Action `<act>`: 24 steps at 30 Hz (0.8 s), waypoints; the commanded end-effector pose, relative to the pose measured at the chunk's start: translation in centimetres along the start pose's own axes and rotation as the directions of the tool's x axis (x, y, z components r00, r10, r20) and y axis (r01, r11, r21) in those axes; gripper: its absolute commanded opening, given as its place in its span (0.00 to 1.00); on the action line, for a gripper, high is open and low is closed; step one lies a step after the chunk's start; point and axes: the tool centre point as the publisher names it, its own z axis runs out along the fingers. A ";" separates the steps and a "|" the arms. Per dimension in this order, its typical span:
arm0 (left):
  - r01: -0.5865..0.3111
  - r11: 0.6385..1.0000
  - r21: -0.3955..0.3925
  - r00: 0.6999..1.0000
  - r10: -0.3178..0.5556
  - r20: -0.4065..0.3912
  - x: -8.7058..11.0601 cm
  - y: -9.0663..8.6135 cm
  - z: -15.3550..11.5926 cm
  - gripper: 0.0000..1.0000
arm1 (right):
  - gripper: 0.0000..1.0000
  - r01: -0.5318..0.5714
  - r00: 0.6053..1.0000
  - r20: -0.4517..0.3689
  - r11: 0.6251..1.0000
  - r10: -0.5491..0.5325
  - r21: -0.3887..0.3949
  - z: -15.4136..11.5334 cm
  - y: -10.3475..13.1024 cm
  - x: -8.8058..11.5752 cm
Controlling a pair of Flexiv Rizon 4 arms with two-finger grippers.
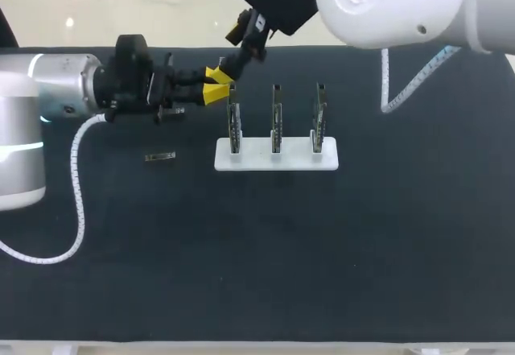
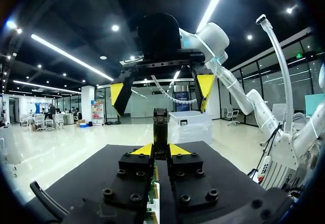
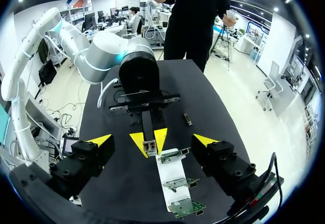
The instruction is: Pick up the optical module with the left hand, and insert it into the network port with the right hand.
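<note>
The table [image 1: 265,250] is big and flat, with a dark, almost black top. It fills nearly all of the head view. At 6 o'clock a thin pale strip [image 1: 257,348] runs along its edge. At 12 o'clock the dark top stops in a straight line.

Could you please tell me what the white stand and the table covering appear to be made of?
White stand: probably plastic, matte; evenly opaque white with no glints, though painted material is possible. Table covering: likely a dark fabric or rubber mat; it shows no reflections.
</note>
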 end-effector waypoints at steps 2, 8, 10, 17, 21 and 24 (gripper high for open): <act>0.000 1.000 0.002 1.000 0.000 0.000 0.1 0.1 0.0 0.00 | 1.00 0.003 1.000 0.002 1.000 -0.003 0.012 0.3 0.3 0.1; 0.000 1.000 0.002 1.000 0.000 0.000 0.1 0.1 0.0 0.00 | 0.81 0.004 1.000 0.001 1.000 -0.004 0.016 0.3 0.2 0.2; 0.000 1.000 0.002 1.000 0.000 0.000 0.1 0.1 0.0 0.00 | 0.69 0.006 1.000 0.000 1.000 -0.006 0.017 0.2 0.0 0.2; 0.000 1.000 0.002 1.000 0.000 0.000 0.1 0.1 0.0 0.00 | 0.59 0.011 1.000 0.001 1.000 -0.011 0.024 0.6 0.0 -0.1; 0.000 1.000 0.002 1.000 0.000 0.000 0.1 0.1 0.0 0.00 | 0.52 0.017 1.000 0.000 0.999 -0.017 0.027 0.8 0.2 -0.3; 0.000 1.000 0.002 1.000 0.000 0.000 0.1 0.1 0.0 0.00 | 0.49 0.017 1.000 0.002 0.999 -0.017 0.030 1.0 0.4 -0.2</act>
